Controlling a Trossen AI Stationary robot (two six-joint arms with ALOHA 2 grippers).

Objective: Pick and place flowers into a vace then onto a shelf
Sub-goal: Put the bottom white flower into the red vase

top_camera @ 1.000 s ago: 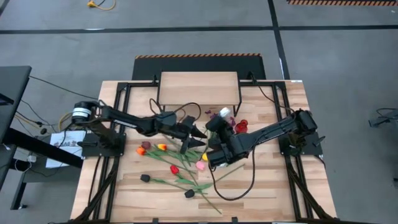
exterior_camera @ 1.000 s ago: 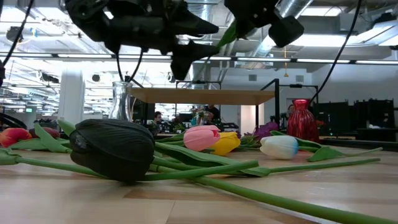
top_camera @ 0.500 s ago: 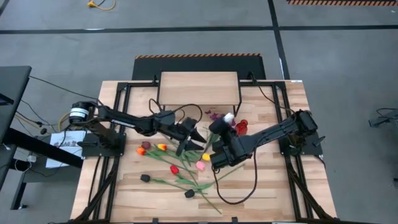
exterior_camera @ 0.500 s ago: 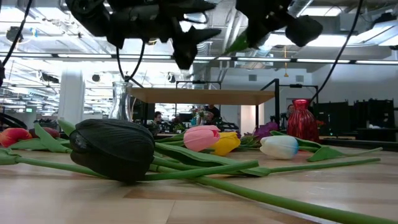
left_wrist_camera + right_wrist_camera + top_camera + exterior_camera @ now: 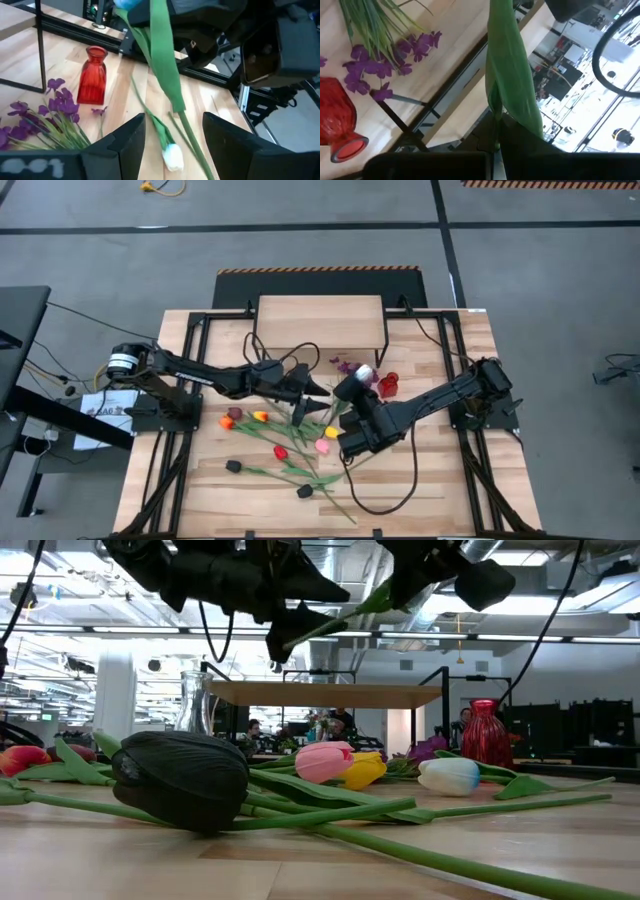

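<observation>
Bright, even overhead lighting, soft shadows; nearest black tulip (image 5: pixel 180 780) slightly blurred.
</observation>
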